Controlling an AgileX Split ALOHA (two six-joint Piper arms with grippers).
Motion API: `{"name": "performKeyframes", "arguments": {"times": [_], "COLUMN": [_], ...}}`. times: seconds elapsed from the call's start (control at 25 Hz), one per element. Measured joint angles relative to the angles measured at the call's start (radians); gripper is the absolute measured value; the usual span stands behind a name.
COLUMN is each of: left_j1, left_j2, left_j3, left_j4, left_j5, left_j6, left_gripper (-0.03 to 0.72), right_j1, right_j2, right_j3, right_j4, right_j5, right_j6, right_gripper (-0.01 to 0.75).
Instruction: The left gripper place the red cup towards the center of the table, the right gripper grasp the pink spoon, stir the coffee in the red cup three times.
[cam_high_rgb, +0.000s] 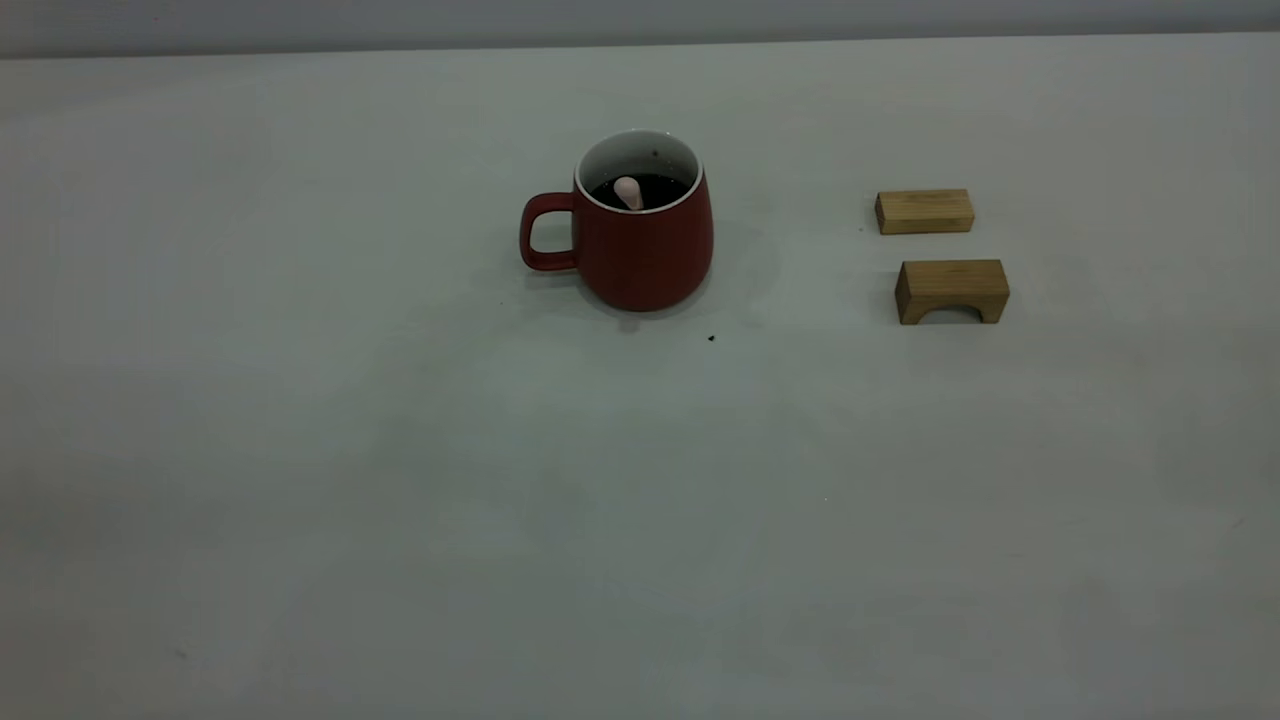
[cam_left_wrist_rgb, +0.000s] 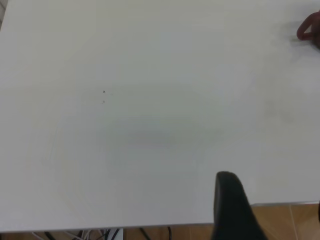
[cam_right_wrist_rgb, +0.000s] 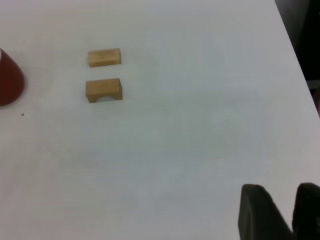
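— So where is the red cup (cam_high_rgb: 640, 245)?
— Upright on the pale surface (cam_high_rgb: 400, 500), near the middle toward the far side, handle pointing to the left arm's side. Dark coffee (cam_high_rgb: 655, 188) fills it, and the pink spoon (cam_high_rgb: 628, 193) stands in the liquid, only its pale handle end showing, leaning against the near rim.
— Anything around it?
— A tiny dark speck (cam_high_rgb: 711, 338) just in front, and two tan wooden blocks (cam_high_rgb: 925, 211) close together on the right arm's side, one plain, one arched (cam_high_rgb: 951, 290).
— And the arms?
— Both pulled back, away from the cup. The right gripper (cam_right_wrist_rgb: 282, 212) holds nothing, its fingers a narrow gap apart. Of the left gripper (cam_left_wrist_rgb: 232, 205), one dark finger shows; the gripper is open.
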Motion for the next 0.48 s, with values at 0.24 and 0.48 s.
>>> {"name": "performKeyframes", "arguments": {"times": [0.24, 0.48], "left_j1": [0.000, 0.000], "left_j2": [0.000, 0.000], "left_j3": [0.000, 0.000], "left_j4": [0.000, 0.000], "left_j5": [0.000, 0.000], "left_j6": [0.000, 0.001], "left_gripper": [0.478, 0.478], "right_j1": [0.000, 0.000], "right_j2": [-0.001, -0.002], "right_j3": [0.002, 0.002], "right_j4": [-0.002, -0.003], "right_j5": [-0.007, -0.008], "right_j6": [-0.001, -0.001], "right_gripper": [0.218, 0.225]}}
